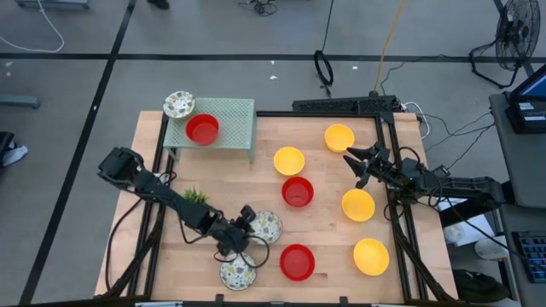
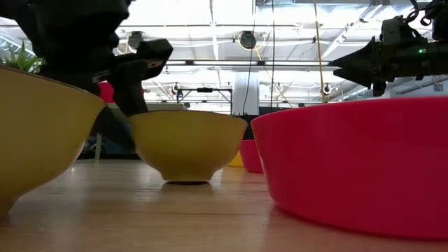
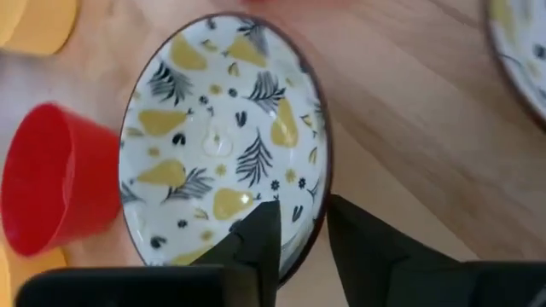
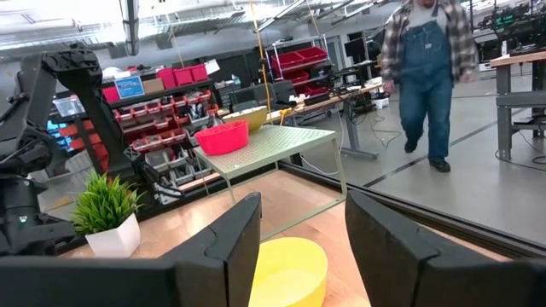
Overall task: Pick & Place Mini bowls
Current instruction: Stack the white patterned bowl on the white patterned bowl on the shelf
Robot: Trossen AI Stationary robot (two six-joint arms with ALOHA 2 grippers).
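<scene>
Left gripper (image 3: 294, 226): jaws straddling patterned bowl (image 3: 222, 136) rim, apparently closing; lift follows. Right gripper (image 4: 294, 230): hovering open, empty, 3 o'clock.

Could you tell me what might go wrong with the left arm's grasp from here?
The left end effector straddles only the rim of the patterned bowl; so thin a pinch may let it tilt or slip. The red bowl sits close beside it and could get knocked.
</scene>
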